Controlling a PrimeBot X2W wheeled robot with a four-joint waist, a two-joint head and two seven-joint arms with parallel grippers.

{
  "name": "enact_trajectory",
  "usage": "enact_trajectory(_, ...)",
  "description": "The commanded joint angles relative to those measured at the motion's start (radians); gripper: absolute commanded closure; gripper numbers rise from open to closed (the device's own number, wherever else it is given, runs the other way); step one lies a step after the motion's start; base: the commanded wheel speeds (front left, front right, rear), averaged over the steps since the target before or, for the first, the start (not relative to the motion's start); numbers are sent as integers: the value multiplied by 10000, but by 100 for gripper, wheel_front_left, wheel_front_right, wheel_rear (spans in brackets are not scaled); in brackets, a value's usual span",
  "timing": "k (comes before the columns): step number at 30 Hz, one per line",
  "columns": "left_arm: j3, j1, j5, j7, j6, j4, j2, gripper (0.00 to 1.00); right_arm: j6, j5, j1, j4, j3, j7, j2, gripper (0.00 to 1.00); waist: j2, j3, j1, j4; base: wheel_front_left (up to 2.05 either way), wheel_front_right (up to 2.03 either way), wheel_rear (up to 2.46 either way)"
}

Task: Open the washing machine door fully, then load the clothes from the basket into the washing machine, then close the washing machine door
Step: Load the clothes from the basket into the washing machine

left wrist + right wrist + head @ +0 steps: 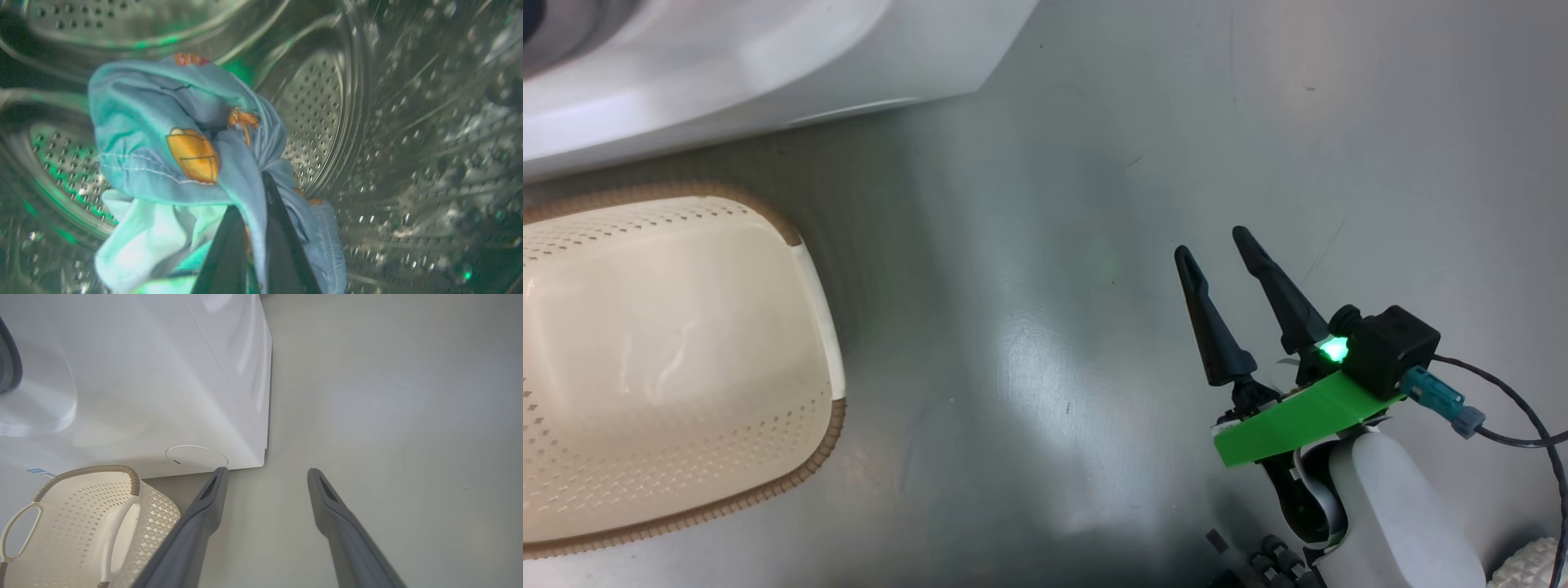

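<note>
Left fingers: your left gripper [250, 196] is clenched on the clothes [171, 134], with a fold of blue cloth pinched between the two dark fingers.
Clothes: the bundle bulges above and to the left of the fingertips, and a pale part hangs down beside the left finger. It is inside the steel drum [314, 114], whose perforated wall lies beyond the fingers on all sides. Whether the cloth touches the wall you cannot tell.
Right fingers: your right gripper [1213, 242] is spread wide and holds nothing, above the bare floor [1094, 163].
Washing machine: its white lower corner [163, 375] lies just beyond the tip of the right gripper's left finger.
Basket: it sits left of the right fingers [678, 343] and looks emptied.
Step in hand: probably letting the bundle go inside the drum.
Risk, snag: cloth is draped over the left fingers, so it may cling when you let go and be dragged back out as you withdraw.
Risk, shallow drop: released too near the opening, a trailing end could lie across the rim and get caught by the door.
Risk, contact: a wide swing in there may knock the fingers against the drum.
</note>
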Motion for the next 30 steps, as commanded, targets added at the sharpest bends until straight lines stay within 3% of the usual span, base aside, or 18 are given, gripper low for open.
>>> enact_trajectory(1,238,381,90,-18,-15,-144,359,100,16,132,166,-115,310,-48,57,0,-1,-17,0,39,0,0,0)
enact_trajectory(8,294,335,-80,-19,-65,1100,231,100,16,107,108,-30,343,-48,57,0,-1,-57,0,142,0,0,0)
enact_trajectory(17,-536,-104,-723,-20,-71,2546,328,100,16,130,105,214,389,-48,57,0,-1,-273,0,218,0,0,0)
enact_trajectory(18,-583,-164,-759,-20,-71,2542,360,83,16,132,94,225,386,-48,57,0,-1,-283,0,223,0,0,0)
enact_trajectory(19,-599,-199,-741,-20,-71,2479,405,25,16,136,82,233,379,-48,57,0,-1,-294,0,228,0,0,0)
enact_trajectory(20,-580,-194,-774,-20,-71,2476,410,0,16,140,72,248,371,-48,57,0,-1,-317,0,235,0,0,0)
enact_trajectory(30,-528,296,-961,-20,-72,2662,245,0,16,85,56,315,231,-48,57,0,-1,-744,0,355,0,0,0)
